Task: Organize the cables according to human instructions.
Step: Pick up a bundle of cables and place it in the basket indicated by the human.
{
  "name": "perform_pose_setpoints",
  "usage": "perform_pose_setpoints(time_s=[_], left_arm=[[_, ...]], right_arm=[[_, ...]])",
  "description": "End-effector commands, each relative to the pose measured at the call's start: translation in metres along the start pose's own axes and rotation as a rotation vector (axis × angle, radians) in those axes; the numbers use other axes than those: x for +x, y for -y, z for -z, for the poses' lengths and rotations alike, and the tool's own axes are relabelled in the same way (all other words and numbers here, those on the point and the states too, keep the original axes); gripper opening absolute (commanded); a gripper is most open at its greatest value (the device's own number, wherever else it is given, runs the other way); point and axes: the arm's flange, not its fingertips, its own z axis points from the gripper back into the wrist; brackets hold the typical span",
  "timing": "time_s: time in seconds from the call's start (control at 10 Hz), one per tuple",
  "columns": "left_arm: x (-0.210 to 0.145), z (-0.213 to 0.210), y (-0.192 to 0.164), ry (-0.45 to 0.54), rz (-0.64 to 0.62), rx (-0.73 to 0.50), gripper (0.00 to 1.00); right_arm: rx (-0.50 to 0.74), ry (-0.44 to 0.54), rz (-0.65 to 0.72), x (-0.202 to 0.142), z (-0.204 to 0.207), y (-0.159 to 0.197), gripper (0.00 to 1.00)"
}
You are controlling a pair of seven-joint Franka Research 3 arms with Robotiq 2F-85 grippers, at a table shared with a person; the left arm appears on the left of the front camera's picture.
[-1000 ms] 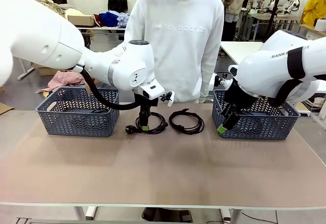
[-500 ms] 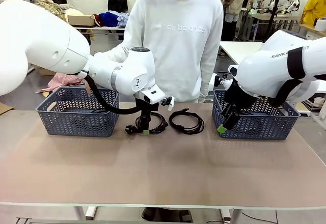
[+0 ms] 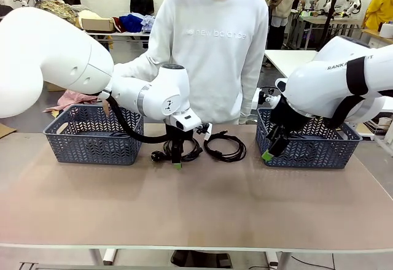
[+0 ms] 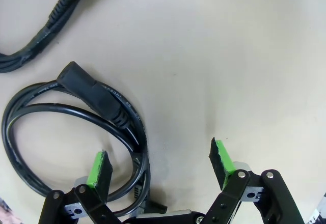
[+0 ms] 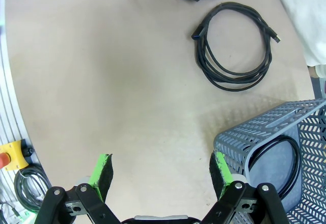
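1. My left pincer [image 4: 160, 165] points down at the table [image 3: 196, 215]; its green pads are spread as wide as they go and grip nothing; one pad hangs over the inside of a coiled cord's loop, the other over bare tabletop; whether either pad touches the cord, I cannot tell.
2. That first coil [image 4: 97, 94] lies flat near the table's middle; its chunky plug rests across the loops, and its strands pass between my pads, close to one of them.
3. My right pincer [image 5: 160, 175] is just as wide open and empty; it hovers above the table at the near corner of the right basket [image 5: 254, 124]; a looped cord [image 5: 277, 139] lies inside that basket.
4. A second coil [image 3: 225, 147] lies on the table just beside the first, between it and the right basket, apart from both pincers.
5. The left basket [image 3: 92, 138] stands towards the table's left end.
6. The person [image 3: 212, 43] in a white sweatshirt stands at the far edge, behind the two coils.
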Motion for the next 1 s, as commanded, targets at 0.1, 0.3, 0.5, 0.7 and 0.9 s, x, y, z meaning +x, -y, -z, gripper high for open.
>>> perform_pose_setpoints(time_s=[0.1,0.3,0.5,0.7,0.9], left_arm=[[-0.0005,-0.0005,-0.0036,-0.013,-0.009,-0.022,1.00],[-0.0008,0.0014,-0.0037,-0.019,-0.024,-0.037,1.00],[-0.0011,0.0040,-0.0043,-0.025,-0.037,-0.060,1.00],[-0.0019,0.0065,-0.0051,-0.024,-0.040,-0.061,1.00],[-0.0029,0.0076,-0.0058,-0.022,-0.036,-0.061,1.00]], right_arm=[[-0.004,0.001,0.001,0.0008,-0.0002,-0.0011,1.00],[-0.004,0.001,0.001,0.0008,-0.0002,-0.0011,1.00],[-0.004,0.001,0.001,0.0008,-0.0002,-0.0011,1.00],[-0.004,0.001,0.001,0.0008,-0.0002,-0.0011,1.00],[-0.004,0.001,0.001,0.0008,-0.0002,-0.0011,1.00]])
